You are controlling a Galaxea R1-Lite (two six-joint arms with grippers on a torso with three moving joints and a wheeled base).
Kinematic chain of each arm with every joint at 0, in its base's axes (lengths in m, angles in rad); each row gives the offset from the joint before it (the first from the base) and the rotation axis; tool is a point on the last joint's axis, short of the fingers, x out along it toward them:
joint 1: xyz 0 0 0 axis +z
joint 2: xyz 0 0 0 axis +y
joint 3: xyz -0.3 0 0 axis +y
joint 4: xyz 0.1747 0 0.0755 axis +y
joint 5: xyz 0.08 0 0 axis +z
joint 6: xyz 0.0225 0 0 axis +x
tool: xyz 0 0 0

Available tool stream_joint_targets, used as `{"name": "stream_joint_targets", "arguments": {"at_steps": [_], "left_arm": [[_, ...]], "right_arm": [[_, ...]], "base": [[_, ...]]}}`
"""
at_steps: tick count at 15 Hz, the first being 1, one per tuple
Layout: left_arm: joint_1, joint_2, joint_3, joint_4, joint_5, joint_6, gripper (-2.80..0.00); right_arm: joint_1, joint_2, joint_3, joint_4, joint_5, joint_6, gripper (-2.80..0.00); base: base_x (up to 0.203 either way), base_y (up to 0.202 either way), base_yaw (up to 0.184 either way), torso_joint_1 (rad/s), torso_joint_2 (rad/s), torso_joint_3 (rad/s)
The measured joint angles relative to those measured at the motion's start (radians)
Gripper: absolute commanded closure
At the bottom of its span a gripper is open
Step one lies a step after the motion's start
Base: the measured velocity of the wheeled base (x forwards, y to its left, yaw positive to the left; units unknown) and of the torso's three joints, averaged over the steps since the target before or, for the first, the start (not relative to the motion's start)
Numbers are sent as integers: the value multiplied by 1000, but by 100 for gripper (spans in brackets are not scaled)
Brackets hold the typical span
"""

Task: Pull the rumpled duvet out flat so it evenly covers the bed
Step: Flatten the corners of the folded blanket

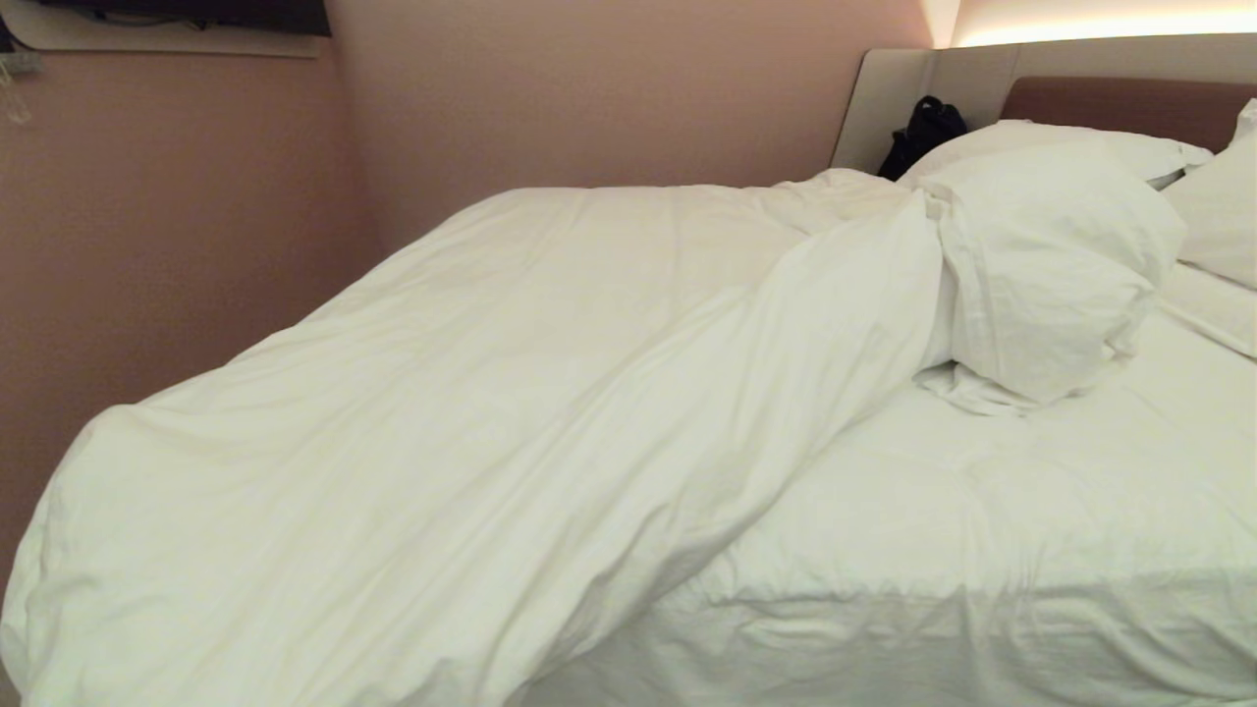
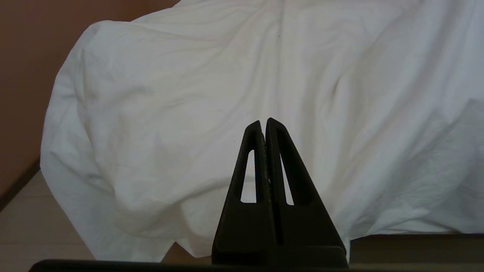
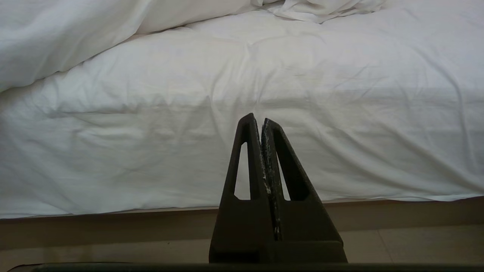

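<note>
My left gripper [image 2: 263,122] is pinched fully closed w/ nothing in it, hanging just off the near left corner of the bed [image 3: 264,215], apart from the cloth. My right gripper [image 3: 261,120] is the same: tips pressed together, empty, facing the mattress side further right, not touching it. The duvet [image 1: 471,422] is bunched over the left half of the bed, its near corner spilling past the mattress edge and drooping toward the floor [image 2: 30,226]. Its right edge runs diagonally from the near edge up toward the headboard [image 1: 1120,103], ending in a twisted lump beside the pillows [image 1: 1070,147]. Right of that diagonal the fitted sheet [image 1: 1031,511] lies bare and lightly creased, down over the mattress side to the grey-beige base. Open floor strip between me & the base; beige tiles. Pink-brown wall [image 1: 177,226] runs close along the far left side, so little room there. A black bag [image 1: 923,133] sits in the corner by the headboard surround.
</note>
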Motion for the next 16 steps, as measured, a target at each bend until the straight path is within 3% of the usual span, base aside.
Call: {"name": "stream_joint_targets", "arguments": {"at_steps": [8,16], "left_arm": [[0,0,0,-1,11,-48,0],[0,0,0,-1,10,-50,0]], "right_arm": [[0,0,0,0,0,0,0],[0,0,0,0,0,0,0]], "base": [[0,9,-2,1,0,1],[0,184,-2,1,1,2]]}}
